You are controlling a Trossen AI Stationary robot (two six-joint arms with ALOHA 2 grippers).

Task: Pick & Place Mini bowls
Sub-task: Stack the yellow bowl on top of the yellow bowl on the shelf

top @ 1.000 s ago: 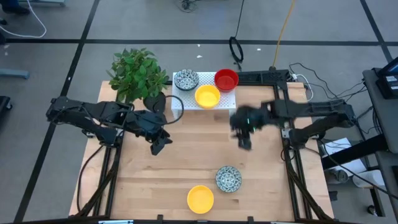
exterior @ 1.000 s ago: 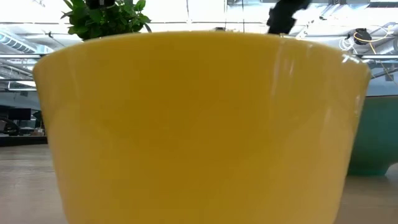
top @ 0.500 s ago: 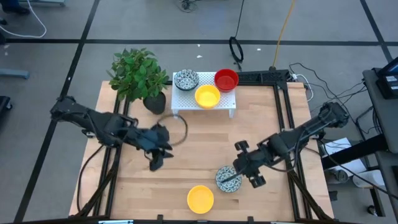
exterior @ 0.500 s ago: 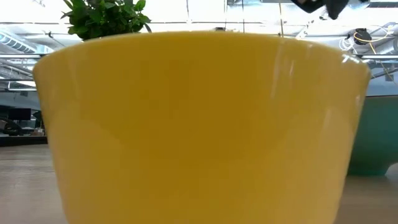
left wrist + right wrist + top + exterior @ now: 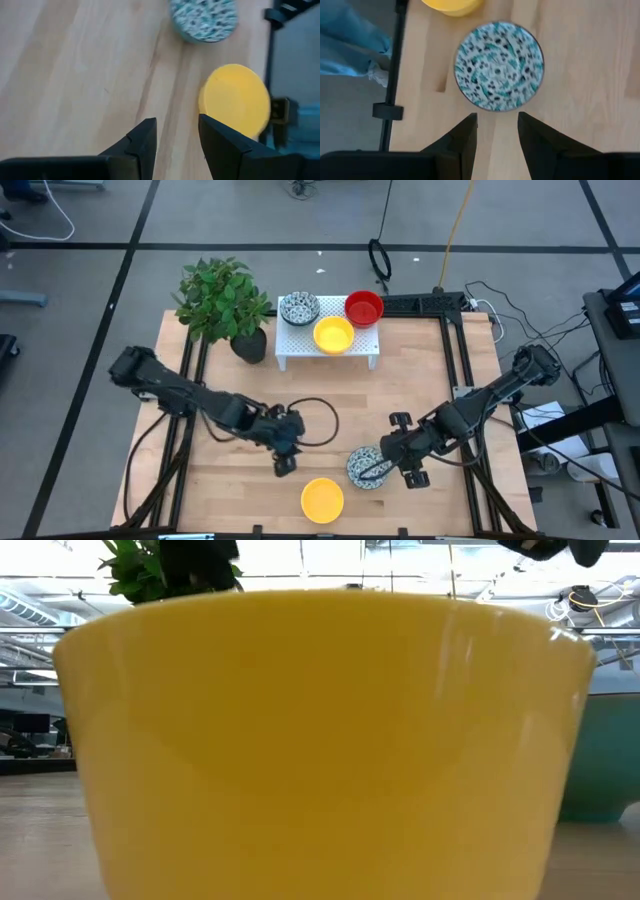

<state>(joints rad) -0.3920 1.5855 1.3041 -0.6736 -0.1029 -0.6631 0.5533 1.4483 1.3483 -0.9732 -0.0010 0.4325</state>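
A light wooden desk (image 5: 330,395) carries a leafy green plant in a black pot (image 5: 222,302) beside a white perforated rack (image 5: 328,345) at its far edge.

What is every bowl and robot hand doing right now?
Left gripper: open, empty, above bare wood.
Right gripper: open, empty, beside the near speckled bowl.
Near speckled bowl: upright on table.
Near yellow bowl: upright on table.
Red bowl, yellow bowl, speckled bowl: upright on the white rack.

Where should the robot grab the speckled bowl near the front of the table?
By its rim. The speckled bowl sits upright and open, so coming from above, one finger inside and one outside the wall, probably works best. The right end effector is open right there.
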